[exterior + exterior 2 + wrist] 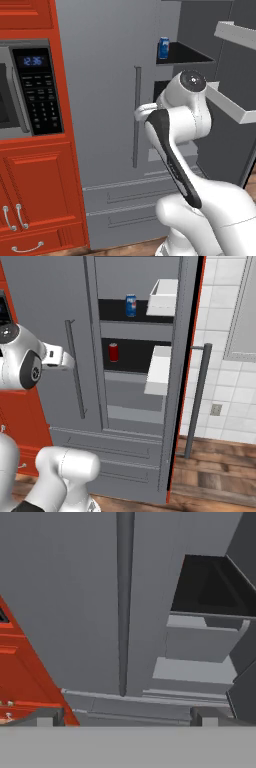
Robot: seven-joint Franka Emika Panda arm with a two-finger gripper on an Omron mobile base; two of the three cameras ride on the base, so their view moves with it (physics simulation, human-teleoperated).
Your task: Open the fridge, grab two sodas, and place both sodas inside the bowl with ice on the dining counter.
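The grey fridge (45,301) has its left door shut and its right door swung open. On the upper black shelf stands the blue soda (131,305), also visible from the left base camera as the blue soda (163,48). The red soda (114,352) stands one shelf lower. My gripper (125,718) is open and empty, with its fingertips (50,717) spread wide. It hangs just in front of the shut door's bar handle (124,602), left of the open compartment and well short of both cans. The bowl with ice and the dining counter are out of view.
White door bins (159,370) jut from the open door, whose bar handle (199,398) faces the tiled wall. A built-in microwave (30,90) sits in red cabinets (40,190) left of the fridge. Fridge drawers (100,451) lie below, over the wood floor.
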